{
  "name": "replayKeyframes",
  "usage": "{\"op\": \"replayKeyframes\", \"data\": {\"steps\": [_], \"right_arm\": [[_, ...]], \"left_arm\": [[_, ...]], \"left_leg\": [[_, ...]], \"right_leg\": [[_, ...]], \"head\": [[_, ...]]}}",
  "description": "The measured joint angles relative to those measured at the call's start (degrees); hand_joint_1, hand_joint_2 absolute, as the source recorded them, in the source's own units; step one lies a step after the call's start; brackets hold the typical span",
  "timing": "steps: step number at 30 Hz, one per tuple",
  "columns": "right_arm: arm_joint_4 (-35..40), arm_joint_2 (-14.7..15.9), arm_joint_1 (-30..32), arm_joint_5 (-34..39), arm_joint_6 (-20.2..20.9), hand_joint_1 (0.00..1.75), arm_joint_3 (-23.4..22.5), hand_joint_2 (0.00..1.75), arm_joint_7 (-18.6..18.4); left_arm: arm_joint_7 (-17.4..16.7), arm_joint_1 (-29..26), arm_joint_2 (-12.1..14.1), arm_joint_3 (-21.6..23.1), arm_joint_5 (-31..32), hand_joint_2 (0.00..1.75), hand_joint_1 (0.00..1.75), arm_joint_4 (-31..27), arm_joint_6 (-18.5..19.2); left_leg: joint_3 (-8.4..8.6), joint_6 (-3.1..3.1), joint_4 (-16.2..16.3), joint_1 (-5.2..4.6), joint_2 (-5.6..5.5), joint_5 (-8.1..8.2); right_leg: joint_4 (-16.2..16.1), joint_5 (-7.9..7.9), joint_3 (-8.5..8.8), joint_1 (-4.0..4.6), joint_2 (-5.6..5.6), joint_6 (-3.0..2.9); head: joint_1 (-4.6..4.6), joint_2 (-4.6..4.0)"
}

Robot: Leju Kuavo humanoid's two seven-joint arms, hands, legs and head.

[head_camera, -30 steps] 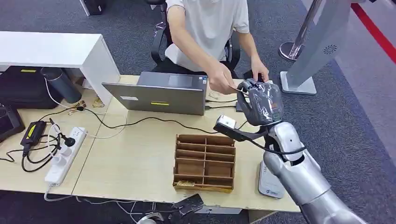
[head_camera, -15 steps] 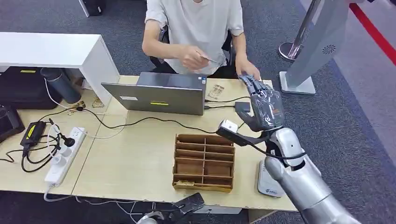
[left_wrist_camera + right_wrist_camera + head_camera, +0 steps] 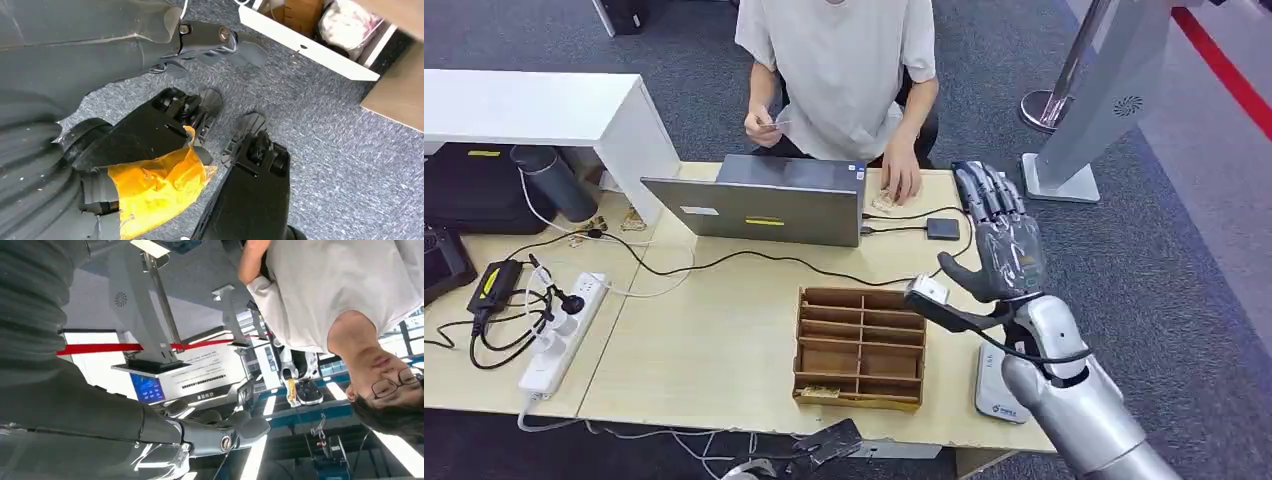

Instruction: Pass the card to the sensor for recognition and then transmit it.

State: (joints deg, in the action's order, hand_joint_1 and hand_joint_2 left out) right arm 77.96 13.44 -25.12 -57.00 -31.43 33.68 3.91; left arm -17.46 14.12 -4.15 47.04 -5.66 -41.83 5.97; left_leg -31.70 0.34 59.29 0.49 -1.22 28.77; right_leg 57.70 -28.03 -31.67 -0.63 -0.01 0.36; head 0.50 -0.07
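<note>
- Now the right hand is raised above the desk's far right corner, fingers straight and slightly spread, thumb out to the side — nothing between them.
- Beyond the fingertips, well apart from them, a person sits behind the laptop and holds the card in one raised hand; their other hand rests on the desk, near the fingertips.
- Just off the fingertips lies a small black sensor, cabled to the laptop.
- Below the thumb stands a wooden tray with compartments.
- Left hand hangs over grey carpet; its fingers are partly seen — whether they are spread I cannot tell.
</note>
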Motion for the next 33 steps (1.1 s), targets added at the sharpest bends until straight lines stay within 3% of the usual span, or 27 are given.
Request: {"op": "replayKeyframes", "data": {"steps": [13,19,26,33], "right_arm": [[12.5,6.5,11.8,0.8,-4.9,0.00,-4.4,1.75,2.3],[19.7,9.1,20.4,1.2,-6.9,0.00,-8.0,1.75,4.4],[24.9,10.6,28.8,0.9,-8.1,0.00,-10.3,1.75,5.6],[26.7,10.9,32.4,1.8,-7.7,0.00,-11.8,1.75,6.5]], "left_arm": [[0.0,-1.8,0.6,-1.0,-1.1,1.75,0.00,-0.4,-0.7],[0.7,-2.7,1.0,-2.1,-1.9,1.75,0.00,-0.4,-1.0],[0.8,-3.5,1.5,-3.1,-2.9,1.75,0.00,-0.8,-1.4],[0.9,-4.0,1.7,-3.7,-3.1,1.75,0.00,-1.2,-1.8]], "left_leg": [[-0.03,0.03,0.0,-0.01,-0.02,0.03],[-0.03,0.03,0.0,-0.01,-0.01,0.03],[-0.04,0.03,0.0,-0.01,0.00,0.03],[-0.01,0.03,0.0,-0.01,0.03,0.02]], "right_leg": [[0.0,0.00,-0.02,-0.02,-0.04,0.00],[0.0,-0.01,-0.02,-0.02,-0.03,0.00],[0.0,-0.01,-0.02,-0.02,-0.02,0.00],[0.0,0.00,-0.01,-0.02,0.00,0.00]], "head": [[0.00,0.00],[-0.04,0.00],[0.00,0.00],[0.00,0.00]]}}
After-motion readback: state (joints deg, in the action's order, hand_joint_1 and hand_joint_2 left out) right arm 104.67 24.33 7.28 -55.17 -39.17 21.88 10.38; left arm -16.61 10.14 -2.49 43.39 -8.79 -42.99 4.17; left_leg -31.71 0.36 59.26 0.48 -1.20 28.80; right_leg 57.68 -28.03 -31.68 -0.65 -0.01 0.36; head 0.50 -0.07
